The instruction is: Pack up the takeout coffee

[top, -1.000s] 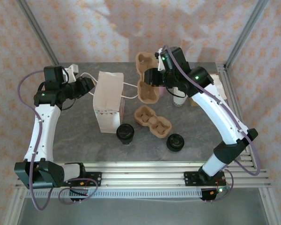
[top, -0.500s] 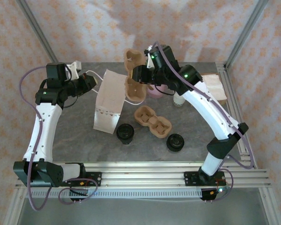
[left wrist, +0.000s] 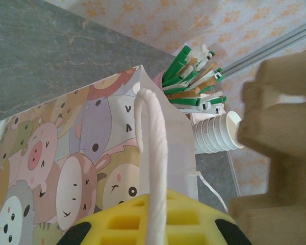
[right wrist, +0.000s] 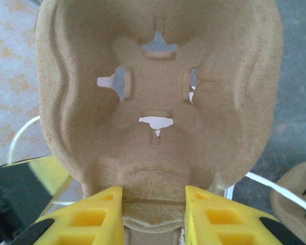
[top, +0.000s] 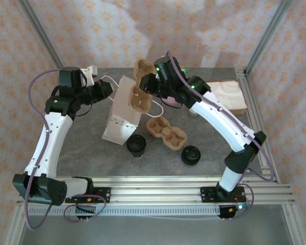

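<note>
Right end effector (right wrist: 154,196) clamps pulp carrier (right wrist: 158,102) (one takeout coffee (top: 136,145) stands beside bag (top: 120,120)).

— What do we make of the arms?
— We see white shells on the long links of the left arm (top: 47,140) and right arm (top: 222,120), black joints (top: 239,161), black bases (top: 38,188) at six o'clock.
— Wiring?
— We count a purple cable (top: 34,88) looping beside each, green lights (top: 158,68) on the black housings. On the right hand (right wrist: 152,193) we see yellow fingers (right wrist: 92,217), moulded with square cells.
</note>
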Controlling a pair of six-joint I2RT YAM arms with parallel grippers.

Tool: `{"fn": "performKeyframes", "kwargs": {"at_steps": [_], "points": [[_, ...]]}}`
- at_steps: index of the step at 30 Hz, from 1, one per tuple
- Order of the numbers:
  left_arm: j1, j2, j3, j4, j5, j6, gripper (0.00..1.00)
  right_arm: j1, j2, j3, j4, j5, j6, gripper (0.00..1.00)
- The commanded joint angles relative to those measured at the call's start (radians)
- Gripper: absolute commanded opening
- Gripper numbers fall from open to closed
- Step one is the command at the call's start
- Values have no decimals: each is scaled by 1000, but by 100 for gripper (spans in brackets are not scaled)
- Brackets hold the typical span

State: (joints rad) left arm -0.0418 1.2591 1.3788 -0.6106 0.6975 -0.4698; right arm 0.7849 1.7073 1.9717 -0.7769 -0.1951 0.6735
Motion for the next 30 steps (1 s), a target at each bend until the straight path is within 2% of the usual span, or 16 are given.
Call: {"fn": "performKeyframes", "kwargs": {"at_steps": [1, 7, 19, 30], "points": [[-29, -27, -17, 43, -15, -17, 3, 1, -60, -51, 55, 20, 109, 30], [-75, -34, -18, 40, -37, 0, 3, 1, -70, -69, 50, -56, 148, 30], [-86, -29, -16, 28, -62, 13, 3, 2, -135, -161, 82, -210, 275, 29], [-102, -33, -20, 24, -57, 40, 3, -1, -83, -157, 18, -312, 277, 29]]}}
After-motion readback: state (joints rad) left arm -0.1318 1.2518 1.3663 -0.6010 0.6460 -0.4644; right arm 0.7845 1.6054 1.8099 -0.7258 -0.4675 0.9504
